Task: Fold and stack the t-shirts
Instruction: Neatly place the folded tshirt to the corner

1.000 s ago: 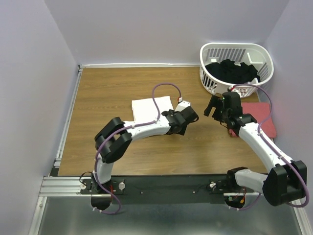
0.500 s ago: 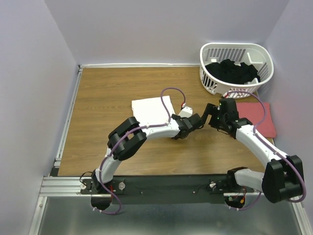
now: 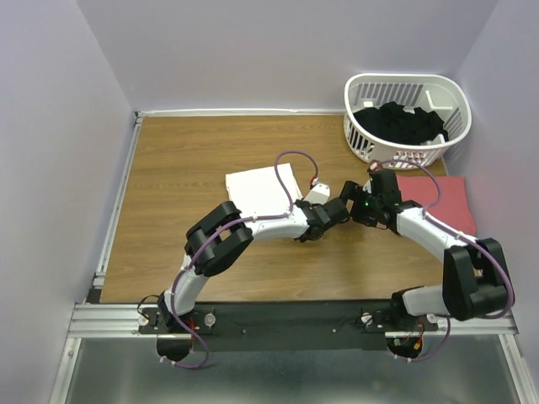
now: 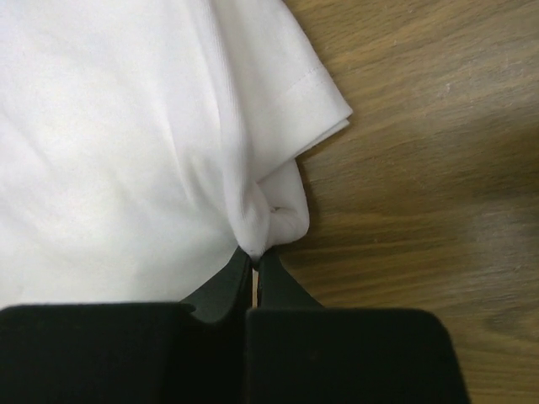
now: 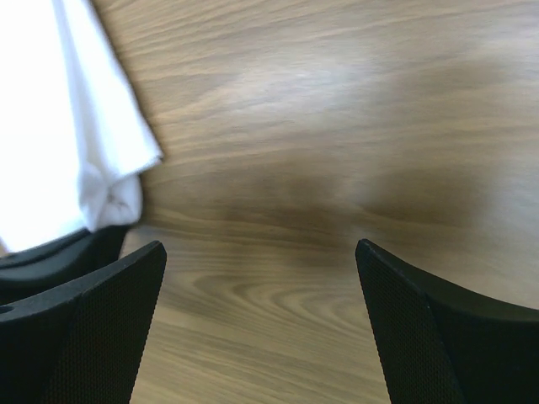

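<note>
At centre folded t-shirt [image 3: 261, 188], far right second t-shirt [image 3: 449, 199], basket [image 3: 408, 118] behind it

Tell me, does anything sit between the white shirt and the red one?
Yes. The right gripper, jaws open, and its arm hang over the table between the white shirt and the red shirt.
</note>
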{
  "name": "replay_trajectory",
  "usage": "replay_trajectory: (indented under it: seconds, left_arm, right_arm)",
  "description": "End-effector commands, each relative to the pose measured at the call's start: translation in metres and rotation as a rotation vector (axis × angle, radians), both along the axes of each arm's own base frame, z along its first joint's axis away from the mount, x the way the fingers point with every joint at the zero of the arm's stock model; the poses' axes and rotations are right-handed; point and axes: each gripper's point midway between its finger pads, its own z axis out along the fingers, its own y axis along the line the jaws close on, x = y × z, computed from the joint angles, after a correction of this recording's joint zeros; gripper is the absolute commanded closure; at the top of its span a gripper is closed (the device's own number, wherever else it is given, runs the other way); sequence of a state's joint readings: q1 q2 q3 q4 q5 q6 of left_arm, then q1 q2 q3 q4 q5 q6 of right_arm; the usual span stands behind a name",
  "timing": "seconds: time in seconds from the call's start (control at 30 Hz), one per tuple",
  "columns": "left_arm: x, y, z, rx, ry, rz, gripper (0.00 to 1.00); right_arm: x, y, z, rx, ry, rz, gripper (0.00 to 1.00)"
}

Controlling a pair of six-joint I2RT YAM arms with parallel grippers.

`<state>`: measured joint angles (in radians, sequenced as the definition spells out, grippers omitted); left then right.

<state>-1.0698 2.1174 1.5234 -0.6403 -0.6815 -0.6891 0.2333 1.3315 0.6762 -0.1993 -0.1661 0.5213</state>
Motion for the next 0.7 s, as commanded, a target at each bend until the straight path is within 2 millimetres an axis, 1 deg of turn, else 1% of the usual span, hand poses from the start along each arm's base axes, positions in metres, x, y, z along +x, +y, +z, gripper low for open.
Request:
replay_trajectory:
  seconds: [0.0, 0.07, 0.1, 0.2, 0.33, 0.37, 0.4, 0.43, 0.47, 0.5, 0.53, 0.57, 0.63, 0.67]
  left_arm:
    - [-0.011, 0.008, 0.01, -0.048, -0.004, -0.001, 1.0]
    - [-0.017, 0.004, 0.021, -0.117, 0.006, -0.032, 1.0]
    - [-0.019, 0.002, 0.024, -0.142, 0.011, -0.045, 1.0]
    - [-0.028, -0.004, 0.032, -0.214, 0.038, -0.067, 1.0]
    - [-0.031, -0.005, 0.035, -0.238, 0.04, -0.069, 1.0]
    - [-0.031, -0.005, 0.036, -0.241, 0.04, -0.072, 1.0]
    - [-0.032, -0.007, 0.039, -0.253, 0.039, -0.079, 1.0]
    - [-0.032, -0.011, 0.04, -0.267, 0.041, -0.087, 1.0]
    - [-0.032, -0.013, 0.042, -0.278, 0.042, -0.091, 1.0]
    - [-0.033, -0.015, 0.044, -0.289, 0.044, -0.097, 1.0]
    - [-0.033, -0.018, 0.046, -0.303, 0.045, -0.103, 1.0]
    - [-0.034, -0.019, 0.046, -0.309, 0.047, -0.105, 1.0]
    - [-0.035, -0.021, 0.051, -0.323, 0.045, -0.11, 1.0]
    - [-0.035, -0.021, 0.052, -0.328, 0.045, -0.108, 1.0]
  right_arm:
    - [0.021, 0.039, 0.02, 0.203, -0.032, 0.086, 0.0]
    - [0.034, 0.053, 0.029, 0.289, -0.052, 0.1, 0.0]
    - [0.041, 0.062, 0.027, 0.332, -0.048, 0.121, 0.0]
    - [0.052, 0.08, 0.02, 0.437, -0.005, 0.148, 0.0]
    - [0.055, 0.105, 0.011, 0.572, 0.048, 0.199, 0.0]
    - [0.055, 0.11, 0.009, 0.586, 0.054, 0.208, 0.0]
    - [0.051, 0.121, -0.002, 0.592, 0.094, 0.229, 0.0]
    - [0.054, 0.128, -0.002, 0.591, 0.097, 0.248, 0.0]
    - [0.052, 0.135, -0.006, 0.588, 0.115, 0.266, 0.0]
    - [0.044, 0.149, -0.009, 0.587, 0.136, 0.305, 0.02]
    - [0.04, 0.155, -0.018, 0.579, 0.161, 0.317, 0.02]
    - [0.038, 0.169, -0.016, 0.571, 0.157, 0.356, 0.05]
    - [0.033, 0.177, -0.027, 0.521, 0.181, 0.374, 0.09]
    - [0.032, 0.183, -0.033, 0.493, 0.186, 0.379, 0.15]
